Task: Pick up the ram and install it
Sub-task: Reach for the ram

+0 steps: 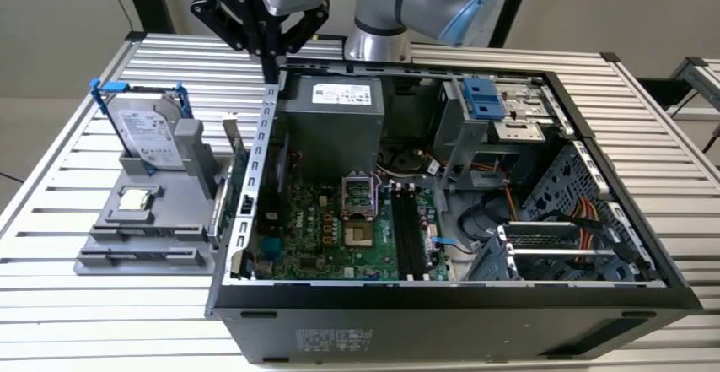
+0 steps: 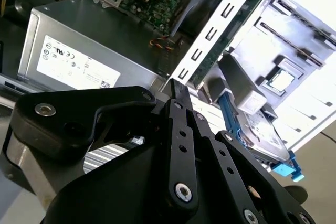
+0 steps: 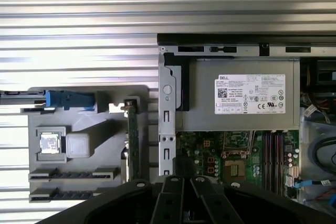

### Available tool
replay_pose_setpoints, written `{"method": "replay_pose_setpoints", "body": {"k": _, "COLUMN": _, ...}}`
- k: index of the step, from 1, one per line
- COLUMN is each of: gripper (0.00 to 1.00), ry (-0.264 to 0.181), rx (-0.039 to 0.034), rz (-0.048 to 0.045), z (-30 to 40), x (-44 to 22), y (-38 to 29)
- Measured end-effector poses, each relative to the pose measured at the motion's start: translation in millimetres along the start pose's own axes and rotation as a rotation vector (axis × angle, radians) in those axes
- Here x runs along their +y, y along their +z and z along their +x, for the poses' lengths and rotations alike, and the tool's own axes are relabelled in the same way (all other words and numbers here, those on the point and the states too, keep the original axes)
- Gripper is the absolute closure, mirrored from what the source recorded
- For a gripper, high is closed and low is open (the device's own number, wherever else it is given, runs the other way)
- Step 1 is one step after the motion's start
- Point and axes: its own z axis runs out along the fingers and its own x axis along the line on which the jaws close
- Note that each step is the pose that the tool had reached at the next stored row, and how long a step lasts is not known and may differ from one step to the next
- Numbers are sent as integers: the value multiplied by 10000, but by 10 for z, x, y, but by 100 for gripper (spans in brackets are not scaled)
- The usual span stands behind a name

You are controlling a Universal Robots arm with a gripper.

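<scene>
Currently hovering upper left in the exterior view with black two-finger hand (image 1: 270, 70) pressed together and empty; thin blue-green ram stick (image 1: 234, 148) upright left of centre, just beside steel case wall (image 1: 268, 153), so liable to clip it descending.

The ram (image 1: 235, 148) is a thin, long green circuit-board stick, standing upright on its long edge in a slot of the gray holder (image 1: 147, 220). It sits just beside the outer side wall of the open computer case (image 1: 268, 136), parallel to that wall. In both wrist views (image 3: 133, 135) (image 2: 231, 40) it appears edge-on as a narrow green strip.
</scene>
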Motion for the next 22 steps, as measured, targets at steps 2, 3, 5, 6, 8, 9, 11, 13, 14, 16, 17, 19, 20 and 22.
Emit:
{"method": "replay_pose_setpoints", "body": {"k": 2, "gripper": 100, "ry": 0, "rx": 0, "rz": 0, "z": 20, "x": -1, "y": -1}}
{"method": "replay_pose_setpoints", "body": {"k": 3, "gripper": 100, "ry": 0, "rx": 0, "rz": 1, "z": 29, "x": -1, "y": -1}}
{"method": "replay_pose_setpoints", "body": {"k": 5, "gripper": 100, "ry": 0, "rx": 0, "rz": 0, "z": 61, "x": -2, "y": -1}}
{"method": "replay_pose_setpoints", "body": {"k": 6, "gripper": 100, "ry": 0, "rx": 0, "rz": 0, "z": 71, "x": -2, "y": -2}}
{"method": "replay_pose_setpoints", "body": {"k": 8, "gripper": 100, "ry": 0, "rx": 0, "rz": 0, "z": 90, "x": -3, "y": -2}}
{"method": "replay_pose_setpoints", "body": {"k": 9, "gripper": 100, "ry": 0, "rx": 0, "rz": 0, "z": 100, "x": -3, "y": -2}}
{"method": "replay_pose_setpoints", "body": {"k": 11, "gripper": 100, "ry": 0, "rx": 0, "rz": 0, "z": 120, "x": -4, "y": -3}}
{"method": "replay_pose_setpoints", "body": {"k": 13, "gripper": 100, "ry": 0, "rx": 0, "rz": 0, "z": 141, "x": -5, "y": -3}}
{"method": "replay_pose_setpoints", "body": {"k": 14, "gripper": 100, "ry": 0, "rx": 0, "rz": 0, "z": 153, "x": -5, "y": -3}}
{"method": "replay_pose_setpoints", "body": {"k": 16, "gripper": 100, "ry": 0, "rx": 0, "rz": 0, "z": 174, "x": -6, "y": -4}}
{"method": "replay_pose_setpoints", "body": {"k": 17, "gripper": 100, "ry": 0, "rx": 0, "rz": 0, "z": 184, "x": -6, "y": -4}}
{"method": "replay_pose_setpoints", "body": {"k": 19, "gripper": 100, "ry": 0, "rx": 0, "rz": 0, "z": 205, "x": -7, "y": -4}}
{"method": "replay_pose_setpoints", "body": {"k": 20, "gripper": 100, "ry": 0, "rx": 0, "rz": 0, "z": 216, "x": -7, "y": -4}}
{"method": "replay_pose_setpoints", "body": {"k": 22, "gripper": 100, "ry": 0, "rx": 0, "rz": 0, "z": 241, "x": -8, "y": -5}}
